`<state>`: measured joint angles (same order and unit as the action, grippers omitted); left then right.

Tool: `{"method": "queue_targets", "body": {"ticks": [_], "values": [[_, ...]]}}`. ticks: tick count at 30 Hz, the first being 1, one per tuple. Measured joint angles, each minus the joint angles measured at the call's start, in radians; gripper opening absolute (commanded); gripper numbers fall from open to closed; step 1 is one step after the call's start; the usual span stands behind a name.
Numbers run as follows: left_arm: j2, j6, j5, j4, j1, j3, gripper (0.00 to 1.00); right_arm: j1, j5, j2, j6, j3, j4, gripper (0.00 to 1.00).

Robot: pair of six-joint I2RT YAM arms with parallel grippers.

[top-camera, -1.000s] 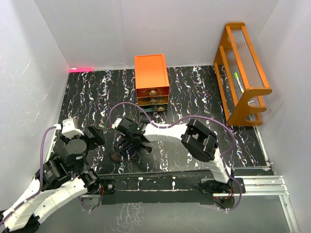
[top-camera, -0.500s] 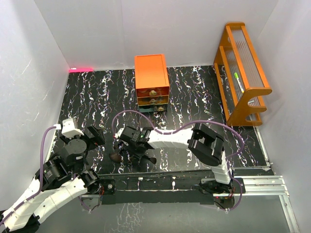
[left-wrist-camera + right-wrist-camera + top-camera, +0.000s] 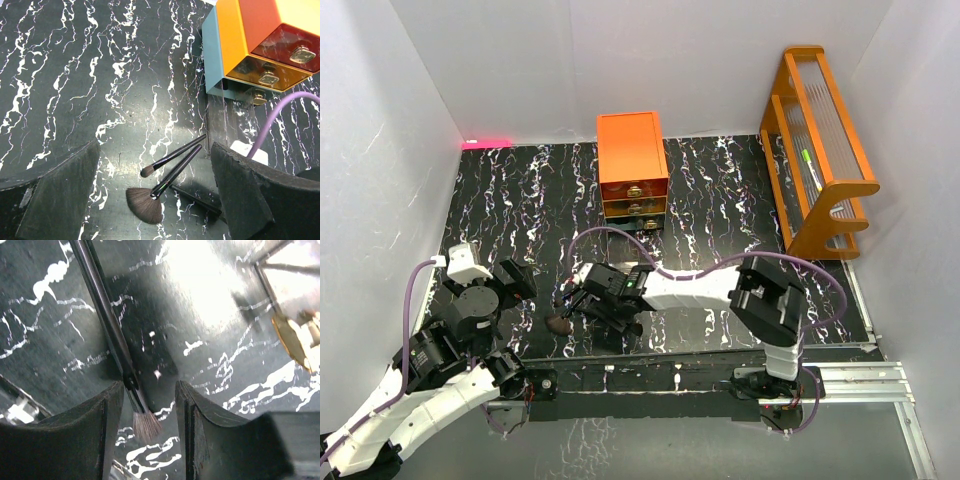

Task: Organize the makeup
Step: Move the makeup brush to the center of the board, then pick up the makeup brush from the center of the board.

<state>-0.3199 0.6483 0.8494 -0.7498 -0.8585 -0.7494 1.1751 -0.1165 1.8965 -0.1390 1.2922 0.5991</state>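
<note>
Three long black brushes lie together near the table's front left. In the left wrist view they are a fan brush [image 3: 145, 202], a small round brush [image 3: 172, 157] and a bare black handle [image 3: 197, 196]. My left gripper [image 3: 154, 165] hangs open above them, touching none. The fan brush head [image 3: 558, 324] also shows from above. My right gripper [image 3: 150, 405] is low over the table and open. A thin brush [image 3: 107, 325] lies between its fingers, close to the left finger [image 3: 75, 435], with its bristles on the surface. Other makeup is out of view.
The orange drawer chest [image 3: 632, 160] stands at the back middle, with its lower drawers [image 3: 260, 75] showing in the left wrist view. The orange wooden rack [image 3: 820, 150] fills the right side. A pink flat thing [image 3: 485, 143] lies at the back left wall. White walls close in three sides.
My right gripper's jaws have spread apart around the thin brush, and the right arm's elbow has swung to the right. The left arm has stayed put.
</note>
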Motion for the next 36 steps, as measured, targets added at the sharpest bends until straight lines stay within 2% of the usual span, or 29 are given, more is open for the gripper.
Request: {"method": "queue_targets", "body": {"ticks": [8, 19, 29, 36], "values": [[-0.004, 0.000, 0.000, 0.000, 0.000, 0.000, 0.91, -0.005, 0.013, -0.127, -0.022, -0.127, -0.026, 0.48], [-0.005, 0.000, 0.000, 0.000, 0.000, 0.000, 0.91, -0.005, 0.049, -0.134, -0.020, -0.138, -0.094, 0.48], [-0.011, 0.000, 0.000, 0.000, 0.000, 0.000, 0.91, -0.006, 0.099, -0.088, -0.021, -0.142, -0.124, 0.41], [-0.011, 0.000, 0.000, 0.000, 0.000, 0.000, 0.91, -0.006, 0.127, -0.088, -0.025, -0.158, -0.136, 0.32]]}}
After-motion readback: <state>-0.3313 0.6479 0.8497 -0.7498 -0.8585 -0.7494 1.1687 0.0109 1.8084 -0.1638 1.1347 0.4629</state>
